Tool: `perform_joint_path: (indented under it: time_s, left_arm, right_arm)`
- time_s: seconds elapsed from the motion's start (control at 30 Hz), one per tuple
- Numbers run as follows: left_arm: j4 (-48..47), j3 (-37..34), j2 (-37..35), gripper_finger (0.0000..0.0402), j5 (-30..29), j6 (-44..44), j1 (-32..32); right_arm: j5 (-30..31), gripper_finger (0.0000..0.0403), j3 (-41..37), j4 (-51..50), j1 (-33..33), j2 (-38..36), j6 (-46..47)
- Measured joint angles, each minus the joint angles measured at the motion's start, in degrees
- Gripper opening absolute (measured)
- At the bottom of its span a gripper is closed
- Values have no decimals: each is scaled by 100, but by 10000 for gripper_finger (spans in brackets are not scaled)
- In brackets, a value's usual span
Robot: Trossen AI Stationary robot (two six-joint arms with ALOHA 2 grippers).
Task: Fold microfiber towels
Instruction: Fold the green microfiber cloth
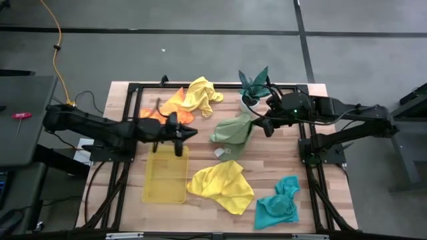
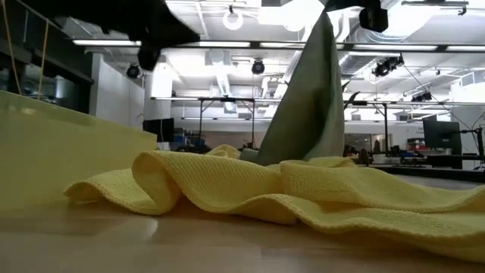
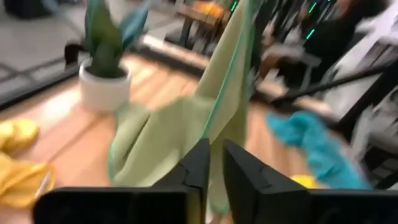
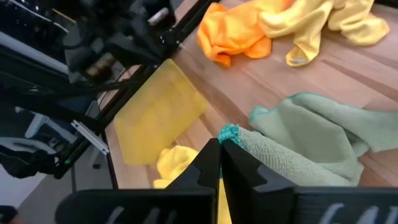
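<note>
Beyond table, ceiling lights (image 2: 233, 17) solely low view; teal towel (image 1: 277, 205) overhead

From my low view the olive-green towel's (image 2: 307, 106) top is just inside the frame edge, so I can see its grip; the yellow towel (image 2: 303, 189) hides its base.

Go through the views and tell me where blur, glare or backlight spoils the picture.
Left wrist view: motion blur smears the olive-green towel and the potted plant. Low view: bright ceiling lights backlight the scene, and the near yellow towel is slightly soft. High view and right wrist view: evenly lit, sharp enough.
</note>
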Motion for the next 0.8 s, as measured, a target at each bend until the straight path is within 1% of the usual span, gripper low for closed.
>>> perform_joint_path:
  time_s: [0.13,0.27,0.37,0.47,0.57,0.67,0.8]
  left_arm:
    - [-109,432,954,91,292,159,107]
    - [-771,1225,1909,141,534,652,179]
    - [-1212,1847,2549,166,578,1178,185]
    - [-1305,2291,3023,176,527,1767,185]
    - [-1304,2584,3318,179,201,2129,197]
    - [-1304,2741,3453,178,-264,2405,256]
    - [-1423,2771,3426,178,-664,2583,346]
  right_arm:
    - [-38,0,0,25,0,44,48]
    - [-30,0,0,26,-50,49,49]
    - [132,0,0,132,-144,50,48]
    - [354,0,0,568,-347,48,-45]
    - [696,0,0,986,-556,48,-41]
    - [977,0,0,1258,-748,48,-16]
    - [1009,0,0,1321,-1000,38,116]
